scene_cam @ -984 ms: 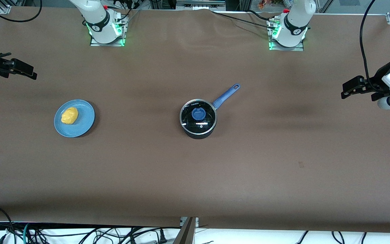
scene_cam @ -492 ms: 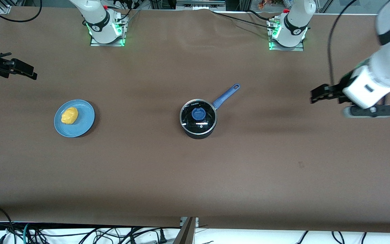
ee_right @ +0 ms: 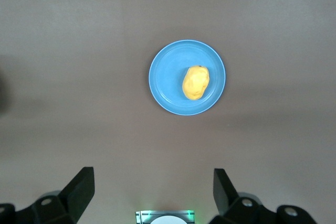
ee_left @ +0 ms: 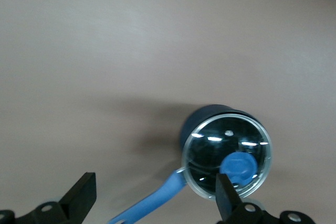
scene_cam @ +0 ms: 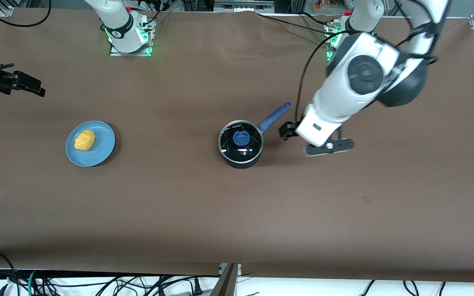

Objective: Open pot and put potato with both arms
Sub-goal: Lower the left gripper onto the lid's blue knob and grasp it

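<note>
Glass lid (scene_cam: 241,140) sits on your pot (scene_cam: 240,158); potato (scene_cam: 84,140) waits on its plate (scene_cam: 102,153). Both steps remain. Left tool (ee_left: 153,203) spread wide beside the pot; right tool (ee_right: 152,196) wide, waiting.

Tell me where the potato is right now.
The potato lies on the blue plate toward the right arm's end of the table, well apart from the lidded pot at mid-table.

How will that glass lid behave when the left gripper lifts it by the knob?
The lid looks rigid and probably fragile, being glass. Its blue knob is small and rounded, so the left gripper, open beside the pot, might slip. Held off-centre, it may tilt.
</note>
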Tool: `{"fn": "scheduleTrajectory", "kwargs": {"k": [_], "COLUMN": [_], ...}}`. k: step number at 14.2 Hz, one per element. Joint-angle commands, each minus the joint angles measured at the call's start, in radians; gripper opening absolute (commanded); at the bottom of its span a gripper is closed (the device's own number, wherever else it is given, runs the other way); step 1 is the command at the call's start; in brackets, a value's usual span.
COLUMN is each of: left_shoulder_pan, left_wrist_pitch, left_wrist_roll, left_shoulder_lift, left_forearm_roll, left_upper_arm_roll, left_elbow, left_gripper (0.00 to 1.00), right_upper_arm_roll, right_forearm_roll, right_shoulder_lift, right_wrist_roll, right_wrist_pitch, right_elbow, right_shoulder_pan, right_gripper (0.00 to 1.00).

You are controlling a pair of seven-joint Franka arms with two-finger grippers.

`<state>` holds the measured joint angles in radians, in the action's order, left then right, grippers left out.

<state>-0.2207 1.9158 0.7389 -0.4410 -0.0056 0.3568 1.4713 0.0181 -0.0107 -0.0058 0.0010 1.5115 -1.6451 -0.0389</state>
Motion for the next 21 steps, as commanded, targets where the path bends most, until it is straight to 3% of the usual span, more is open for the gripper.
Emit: {"fn": "scheduleTrajectory", "kwargs": {"k": [1, 9, 21], "left_shoulder_pan": [-0.074, -0.238, -0.258], "left_wrist_pitch": [0.077, 0.207, 0.243], "left_wrist_roll": [0.036, 0.195, 0.246], "left_shoulder_lift": [-0.086, -0.238, -0.278], "left_forearm_roll": [0.026, 0.148, 0.199], "left_upper_arm_roll": [-0.002, -0.002, -0.013], "left_elbow": [-0.026, -0.032, -0.042], "left_gripper": [1.00, 1.00, 0.99], "right_upper_arm_roll": [-0.012, -0.014, -0.014], "right_forearm_roll": [0.011, 0.009, 0.043], "right_shoulder_lift": [0.003, 0.030, 0.086], "right_wrist_roll": [0.013, 0.013, 0.013], "right_wrist_pitch": [-0.011, -0.014, -0.013], "right_elbow": [0.015, 0.002, 0.002], "right_shoulder_pan": [-0.013, -0.013, 0.002], "right_gripper": [1.00, 1.00, 1.00]}}
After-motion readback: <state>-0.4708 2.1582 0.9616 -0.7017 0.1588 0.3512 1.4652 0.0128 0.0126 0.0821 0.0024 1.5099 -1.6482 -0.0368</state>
